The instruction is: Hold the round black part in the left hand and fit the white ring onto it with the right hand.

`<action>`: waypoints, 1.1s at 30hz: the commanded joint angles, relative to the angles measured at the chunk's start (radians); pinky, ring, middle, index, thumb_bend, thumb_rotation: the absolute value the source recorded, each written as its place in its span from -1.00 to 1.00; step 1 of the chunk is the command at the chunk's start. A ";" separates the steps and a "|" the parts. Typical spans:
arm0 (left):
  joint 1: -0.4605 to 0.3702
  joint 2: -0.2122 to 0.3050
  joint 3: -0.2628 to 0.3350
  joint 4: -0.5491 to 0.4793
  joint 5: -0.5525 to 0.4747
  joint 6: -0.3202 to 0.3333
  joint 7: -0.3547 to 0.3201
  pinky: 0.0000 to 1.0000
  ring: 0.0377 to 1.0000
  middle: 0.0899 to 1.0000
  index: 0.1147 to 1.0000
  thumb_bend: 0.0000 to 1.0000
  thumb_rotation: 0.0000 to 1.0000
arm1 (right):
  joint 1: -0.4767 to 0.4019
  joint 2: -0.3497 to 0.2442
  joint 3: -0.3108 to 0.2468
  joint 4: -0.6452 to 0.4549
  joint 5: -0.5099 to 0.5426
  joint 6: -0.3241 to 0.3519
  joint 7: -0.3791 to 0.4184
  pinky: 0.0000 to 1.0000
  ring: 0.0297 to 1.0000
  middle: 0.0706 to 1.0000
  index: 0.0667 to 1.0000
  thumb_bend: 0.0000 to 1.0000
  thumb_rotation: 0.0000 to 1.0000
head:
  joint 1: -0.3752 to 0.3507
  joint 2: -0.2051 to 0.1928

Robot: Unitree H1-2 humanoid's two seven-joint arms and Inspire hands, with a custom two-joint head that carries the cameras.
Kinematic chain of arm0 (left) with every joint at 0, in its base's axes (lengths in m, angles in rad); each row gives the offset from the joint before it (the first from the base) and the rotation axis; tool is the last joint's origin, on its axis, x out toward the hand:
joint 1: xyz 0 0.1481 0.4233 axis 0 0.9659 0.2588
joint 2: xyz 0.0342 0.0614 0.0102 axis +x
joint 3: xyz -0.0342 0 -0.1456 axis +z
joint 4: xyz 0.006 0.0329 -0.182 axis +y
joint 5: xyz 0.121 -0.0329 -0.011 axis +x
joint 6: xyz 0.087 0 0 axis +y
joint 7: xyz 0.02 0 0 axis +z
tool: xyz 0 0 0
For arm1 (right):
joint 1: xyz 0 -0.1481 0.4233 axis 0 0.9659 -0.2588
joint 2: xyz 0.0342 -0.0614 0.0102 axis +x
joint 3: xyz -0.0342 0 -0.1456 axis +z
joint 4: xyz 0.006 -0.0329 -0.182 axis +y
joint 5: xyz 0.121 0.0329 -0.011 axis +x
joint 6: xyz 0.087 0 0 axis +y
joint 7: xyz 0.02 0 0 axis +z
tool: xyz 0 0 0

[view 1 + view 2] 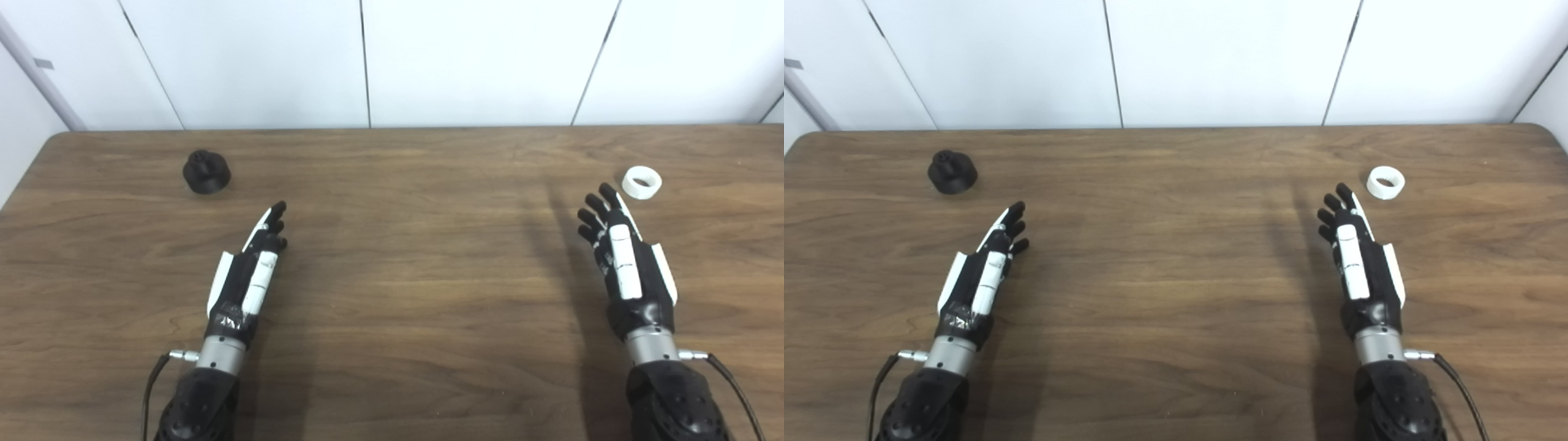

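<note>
Hands both empty, fingers extended. Left hand point(245, 282): round black part point(206, 172) ahead and to its left, apart, on table point(416, 257). Right hand point(625, 257): white ring point(642, 182) just beyond fingertips, slightly right, flat, nearer of the 2.

text: none legible | labels: none | numbers: none | signs: none

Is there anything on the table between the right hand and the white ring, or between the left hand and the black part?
Nothing visible. Bare table lies between the right hand and the white ring just past its fingertips, and between the left hand and the round black part farther back left.
</note>
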 commanded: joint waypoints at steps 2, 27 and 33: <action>-0.030 0.008 0.008 0.000 -0.015 -0.047 0.002 0.87 0.97 0.98 0.94 0.52 0.92 | -0.013 0.003 -0.005 -0.019 0.001 -0.058 -0.003 0.81 0.80 0.83 0.88 -0.30 0.77 | -0.005 -0.003; -0.020 0.014 0.012 0.056 -0.001 -0.123 -0.001 0.86 0.97 1.00 0.97 0.39 0.90 | 0.003 0.007 -0.003 0.026 -0.006 -0.104 -0.004 0.82 0.82 0.83 0.87 -0.24 0.76 | -0.030 -0.079; -0.024 0.013 0.036 0.072 0.036 -0.148 0.039 0.74 0.90 0.93 0.89 0.44 0.62 | 0.004 0.008 0.003 0.039 -0.014 -0.116 -0.004 0.80 0.82 0.84 0.88 -0.35 0.79 | -0.019 -0.094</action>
